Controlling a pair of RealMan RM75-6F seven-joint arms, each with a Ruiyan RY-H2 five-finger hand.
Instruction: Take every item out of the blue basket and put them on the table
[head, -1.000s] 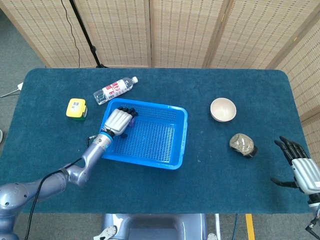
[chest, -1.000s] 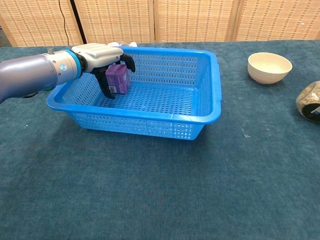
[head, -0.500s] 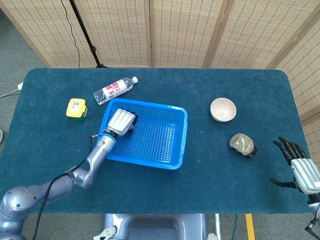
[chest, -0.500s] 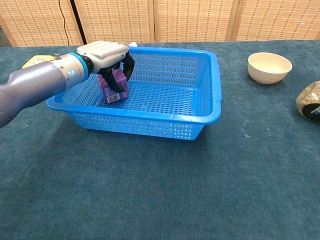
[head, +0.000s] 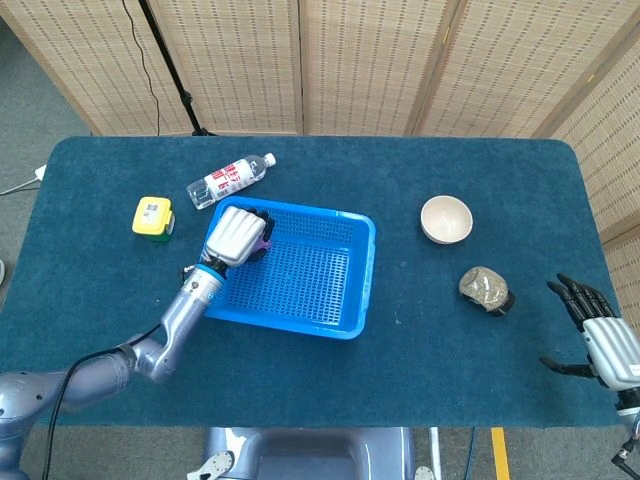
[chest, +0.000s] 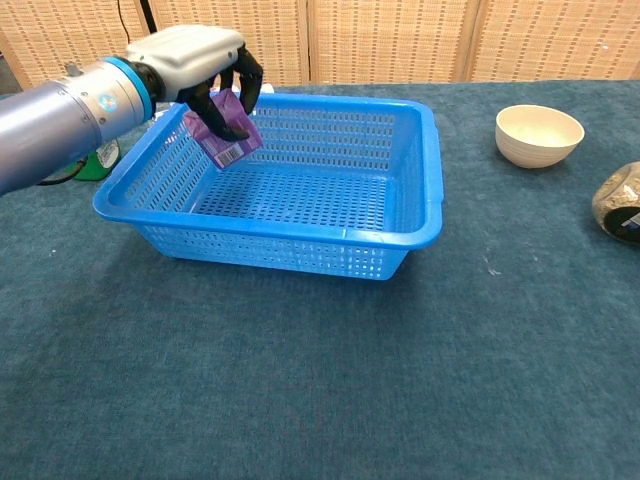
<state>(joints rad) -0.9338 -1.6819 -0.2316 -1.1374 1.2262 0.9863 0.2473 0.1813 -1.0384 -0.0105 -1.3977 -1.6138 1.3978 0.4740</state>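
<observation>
My left hand (chest: 195, 62) grips a small purple carton (chest: 225, 138) and holds it tilted, lifted above the back left corner of the blue basket (chest: 300, 230). In the head view the left hand (head: 236, 234) covers most of the purple carton (head: 262, 241). The basket (head: 345, 300) shows nothing else inside. My right hand (head: 597, 327) hangs open with fingers spread near the table's right front corner, holding nothing.
A plastic bottle (head: 230, 179) and a yellow-green tub lie left of and behind the basket. A cream bowl (head: 446, 219), also in the chest view (chest: 539, 134), and a grey-brown pouch (head: 486, 290) sit to the right.
My left hand closed on the purple carton on the basket floor and raised it above the basket's rim, tilting it. The right hand stayed still.
</observation>
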